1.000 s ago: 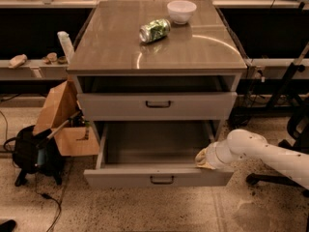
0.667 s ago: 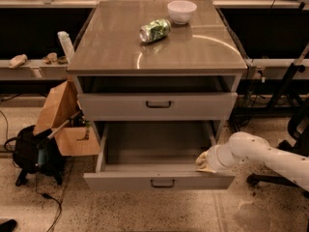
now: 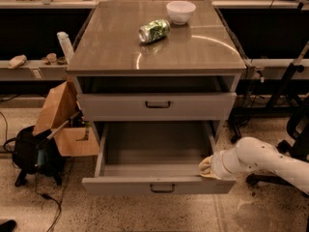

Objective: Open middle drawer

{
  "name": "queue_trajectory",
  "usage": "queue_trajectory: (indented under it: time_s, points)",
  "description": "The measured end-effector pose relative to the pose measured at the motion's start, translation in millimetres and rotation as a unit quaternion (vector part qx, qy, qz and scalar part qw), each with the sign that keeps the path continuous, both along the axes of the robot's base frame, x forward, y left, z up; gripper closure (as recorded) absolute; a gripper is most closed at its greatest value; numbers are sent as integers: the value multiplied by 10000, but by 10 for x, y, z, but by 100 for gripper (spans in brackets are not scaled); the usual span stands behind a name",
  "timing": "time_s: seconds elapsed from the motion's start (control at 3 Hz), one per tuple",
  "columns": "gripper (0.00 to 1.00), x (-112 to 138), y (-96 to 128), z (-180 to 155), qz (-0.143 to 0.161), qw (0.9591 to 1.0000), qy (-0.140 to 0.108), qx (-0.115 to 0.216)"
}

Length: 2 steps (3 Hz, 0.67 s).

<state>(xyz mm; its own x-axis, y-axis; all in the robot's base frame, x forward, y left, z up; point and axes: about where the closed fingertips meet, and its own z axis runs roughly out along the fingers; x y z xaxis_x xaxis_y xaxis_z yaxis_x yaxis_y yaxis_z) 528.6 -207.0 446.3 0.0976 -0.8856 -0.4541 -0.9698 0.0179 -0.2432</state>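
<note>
The middle drawer [image 3: 154, 149] is the light-grey one pulled well out of the cabinet; its inside looks bare. Its flat front [image 3: 120, 185] carries a small black bar handle [image 3: 161, 188]. My gripper [image 3: 208, 167] is at the drawer's front right corner, at the top of the front panel where the right wall meets it. The white arm [image 3: 260, 161] comes in from the lower right. Above, another grey drawer [image 3: 120, 106] with a black handle sits nearly closed, with a dark gap over it.
On the cabinet top [image 3: 193, 52] lie a green can [image 3: 154, 31] on its side and a white bowl [image 3: 180, 11]. A cardboard box [image 3: 65, 122] and a black bag [image 3: 34, 153] stand on the floor to the left. Dark chair legs [image 3: 294, 124] stand at right.
The pulled-out drawer has slid a little further out toward the camera, and my gripper at its right front corner has moved with it.
</note>
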Motion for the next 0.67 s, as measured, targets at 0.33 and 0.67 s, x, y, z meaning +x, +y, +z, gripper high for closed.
queue_trajectory:
  time_s: [0.33,0.67]
  points:
    - [100,-147,31,96,219,9997,-22,43]
    - [98,-263,56,179,377,9992,-70,70]
